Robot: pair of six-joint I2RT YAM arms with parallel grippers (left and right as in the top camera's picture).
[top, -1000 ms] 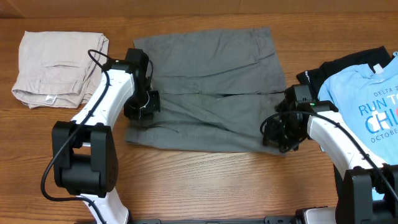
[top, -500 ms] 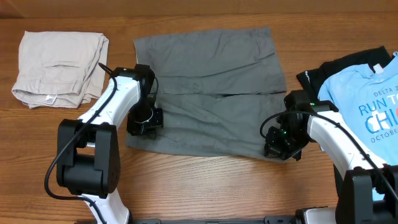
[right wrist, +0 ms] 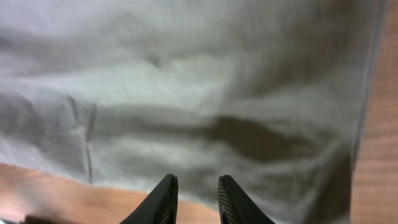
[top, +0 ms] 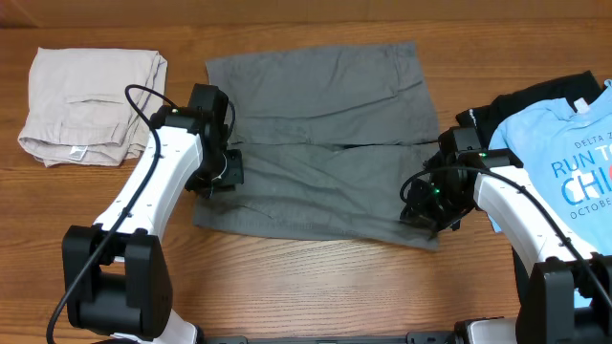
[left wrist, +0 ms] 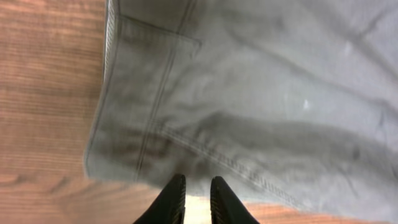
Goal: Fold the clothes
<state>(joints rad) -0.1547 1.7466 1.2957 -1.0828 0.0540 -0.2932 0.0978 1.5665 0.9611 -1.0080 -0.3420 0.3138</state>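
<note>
Grey woven shorts (top: 320, 143) lie spread flat on the wooden table (top: 316, 287), filling the middle of the overhead view and reaching toward 12 o'clock, with a long crease across the cloth from 9 to 3 o'clock. The lower edge, at 6 o'clock, runs slightly askew and dips toward 4 o'clock. The left gripper (top: 218, 177) sits over the shorts' 9 o'clock edge, just inside the cloth. In the left wrist view its two black fingers (left wrist: 173, 198) stand a narrow gap apart at the garment's stitched hem, and nothing shows pinched between them. The right gripper (top: 427, 212) is at the shorts' 4 o'clock corner. In its own wrist view the fingers (right wrist: 163, 198) are parted a little wider, their tips over the edge where grey cloth meets wood, and they too hold nothing that can be seen. Whether either pair of tips touches the fabric cannot be told. A folded pair of pale beige shorts (top: 91, 91) rests at 10 o'clock, well apart from the grey pair. A light blue printed T-shirt (top: 564, 162) lies at 3 o'clock on top of a dark garment (top: 478, 119), near the grey shorts' right edge.
</note>
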